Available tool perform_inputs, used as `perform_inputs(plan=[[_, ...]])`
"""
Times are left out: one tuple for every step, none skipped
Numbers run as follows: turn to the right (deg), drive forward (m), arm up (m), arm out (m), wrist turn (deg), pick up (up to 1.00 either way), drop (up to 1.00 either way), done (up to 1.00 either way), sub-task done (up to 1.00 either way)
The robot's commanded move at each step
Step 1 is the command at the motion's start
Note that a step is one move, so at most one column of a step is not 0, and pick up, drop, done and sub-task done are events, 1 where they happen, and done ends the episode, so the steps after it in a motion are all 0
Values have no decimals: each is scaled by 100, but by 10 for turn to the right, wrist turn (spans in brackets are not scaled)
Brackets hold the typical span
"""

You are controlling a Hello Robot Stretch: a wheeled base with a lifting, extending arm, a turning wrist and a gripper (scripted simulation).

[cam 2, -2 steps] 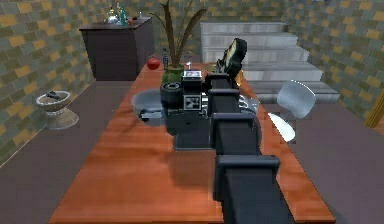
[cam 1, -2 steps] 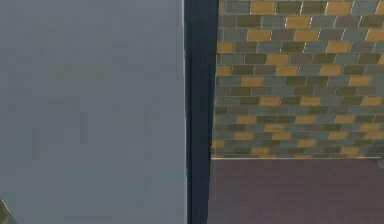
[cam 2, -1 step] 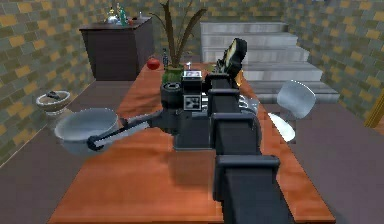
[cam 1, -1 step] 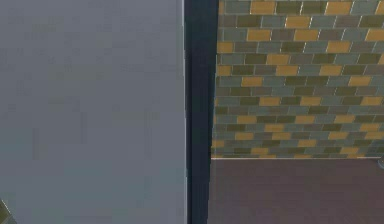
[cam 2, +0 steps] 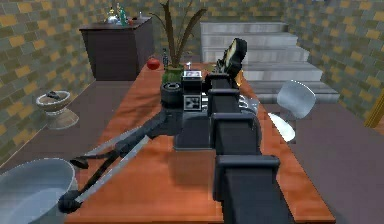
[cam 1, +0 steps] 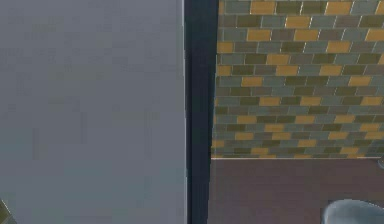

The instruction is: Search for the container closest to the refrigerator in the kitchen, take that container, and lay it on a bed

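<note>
Wooden tabletop (cam 2: 130, 110) lies under the dark arm (cam 2: 240, 160). The pincer (cam 2: 73, 183) reaches left toward a grey bowl (cam 2: 30, 190) at the near left corner. Its fingers stand apart and it holds nothing. A potted plant (cam 2: 180, 40) stands at the far end.

Grey bowl (cam 2: 30, 192) by the table's (cam 2: 148, 105) near corner was chopped at the edge. Plant (cam 2: 178, 35) on its far end lost its top, and the clutter (cam 2: 118, 15) on the cabinet (cam 2: 115, 50) beyond was too tiny to ID.
</note>
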Motion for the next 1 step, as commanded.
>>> perform_inputs(plan=[[0,0,0,0,-210,0,0,0,0]])
